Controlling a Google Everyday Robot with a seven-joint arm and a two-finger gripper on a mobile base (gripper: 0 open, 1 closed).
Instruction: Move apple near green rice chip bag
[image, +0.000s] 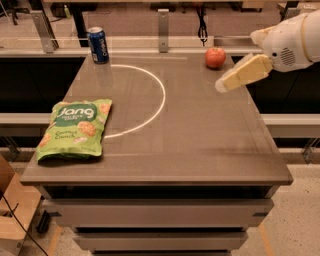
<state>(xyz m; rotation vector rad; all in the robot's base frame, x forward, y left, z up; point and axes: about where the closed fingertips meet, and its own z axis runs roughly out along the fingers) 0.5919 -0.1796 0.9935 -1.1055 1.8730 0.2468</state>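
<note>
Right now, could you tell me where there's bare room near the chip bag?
The table is bare from the green rice chip bag across the white arc. Busier at back: soda can, apple, gripper beside it.

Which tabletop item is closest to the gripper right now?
The apple, far right; the gripper hovers just in front. Soda can and chip bag sit left.

The gripper (225, 84) hangs over the far right side of the table (200, 150), near the apple (215, 57) — its white arm (292, 42) cut off by the right edge. The small print on the green rice chip bag (75, 129) and the label of the blue can (98, 45) are too small to read. A cardboard box (15, 210) at lower left runs out of frame.
</note>
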